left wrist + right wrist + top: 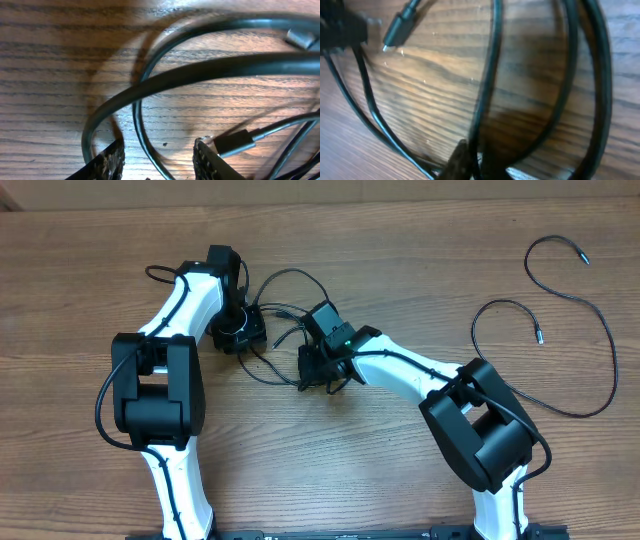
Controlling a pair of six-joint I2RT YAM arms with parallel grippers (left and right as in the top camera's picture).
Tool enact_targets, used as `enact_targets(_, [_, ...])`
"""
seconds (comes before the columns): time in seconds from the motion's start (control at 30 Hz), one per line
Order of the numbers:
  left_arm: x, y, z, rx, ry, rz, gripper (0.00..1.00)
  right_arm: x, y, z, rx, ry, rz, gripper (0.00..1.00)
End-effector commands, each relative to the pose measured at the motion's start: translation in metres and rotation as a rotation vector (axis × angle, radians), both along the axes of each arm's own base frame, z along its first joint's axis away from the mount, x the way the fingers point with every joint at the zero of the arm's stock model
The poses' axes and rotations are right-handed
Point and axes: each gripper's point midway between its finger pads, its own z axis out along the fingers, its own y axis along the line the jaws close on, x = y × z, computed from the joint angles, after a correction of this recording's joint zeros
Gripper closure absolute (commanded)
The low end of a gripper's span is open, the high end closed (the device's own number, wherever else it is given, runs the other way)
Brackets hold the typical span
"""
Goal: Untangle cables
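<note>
A tangle of thin black cables (295, 272) lies on the wooden table between my two grippers. My left gripper (240, 335) is down at the tangle's left side. In the left wrist view its jaws (159, 146) stand apart, and a cable strand (142, 135) runs loose between the fingers, with a black plug (232, 142) just to the right. My right gripper (318, 370) sits at the tangle's lower right. In the right wrist view it (479, 161) is shut on a cable strand (490, 75), with other loops and a plug (400, 30) around it.
Another thin black cable (584, 259) lies spread out alone at the far right of the table (400, 470). A silver connector (300, 37) shows at the upper right of the left wrist view. Both arms' white links reach in from the front edge.
</note>
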Motion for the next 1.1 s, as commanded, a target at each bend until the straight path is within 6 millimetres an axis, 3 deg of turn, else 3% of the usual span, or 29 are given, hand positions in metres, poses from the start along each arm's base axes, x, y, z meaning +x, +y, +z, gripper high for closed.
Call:
enact_targets(0.0, [-0.021, 0.007, -0.029, 0.055, 0.086, -0.007, 0.55, -0.005, 0.001, -0.006, -0.001, 0.019, 0.011, 0.96])
enact_targets(0.07, [-0.021, 0.009, -0.029, 0.067, 0.085, -0.008, 0.54, -0.003, 0.011, 0.016, 0.085, 0.030, 0.040, 0.96])
enact_targets(0.1, [-0.020, 0.013, -0.030, 0.091, 0.083, -0.010, 0.53, 0.004, 0.017, 0.060, 0.185, -0.004, 0.091, 0.96])
enact_targets(0.13, [-0.020, 0.014, -0.030, 0.097, 0.083, -0.010, 0.52, 0.006, 0.016, 0.066, 0.191, -0.010, 0.089, 0.96])
enact_targets(0.33, [-0.019, 0.029, -0.031, 0.186, 0.072, -0.014, 0.52, 0.025, -0.006, 0.150, 0.284, -0.160, 0.043, 0.96])
enact_targets(0.47, [-0.016, 0.046, -0.031, 0.285, 0.060, -0.008, 0.49, 0.032, -0.021, 0.182, 0.317, -0.226, 0.014, 0.96])
enact_targets(0.57, [-0.015, 0.056, -0.030, 0.341, 0.057, -0.001, 0.48, 0.043, -0.036, 0.190, 0.302, -0.263, -0.030, 0.96])
enact_targets(0.83, [-0.018, 0.076, -0.026, 0.456, 0.064, 0.031, 0.42, 0.070, -0.080, 0.184, 0.226, -0.294, -0.157, 0.96])
enact_targets(0.93, [-0.016, 0.069, -0.028, 0.415, 0.057, 0.038, 0.37, 0.061, -0.085, 0.174, 0.197, -0.237, -0.160, 0.96])
enact_targets(1.07, [-0.014, 0.068, -0.029, 0.408, 0.049, 0.041, 0.35, 0.041, -0.077, 0.158, 0.165, -0.167, -0.128, 0.96])
